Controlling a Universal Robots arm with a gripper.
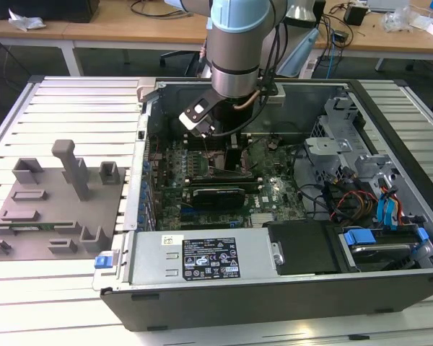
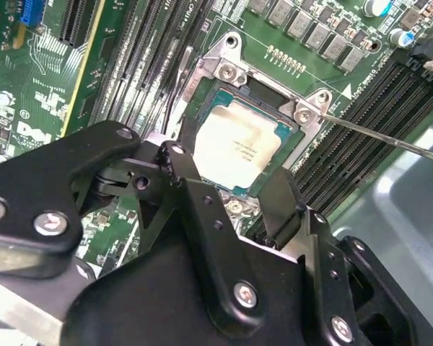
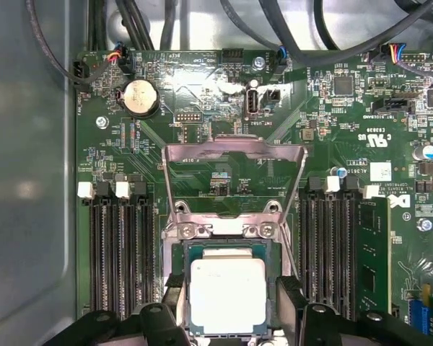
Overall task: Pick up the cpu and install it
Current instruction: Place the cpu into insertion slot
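We see the cpu [image 3: 227, 295] lying flat in the socket [image 3: 227, 229] — our jaws released, spread to either side of it, not gripping — the socket's hinged plate [image 3: 234, 155] raised open.

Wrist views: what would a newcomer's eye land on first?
The pale silvery cpu in the socket on the green motherboard, with the black gripper right over it in both wrist views. Then the socket's metal load plate, tilted up and open. In the exterior view, the arm reaches down into the open computer case.
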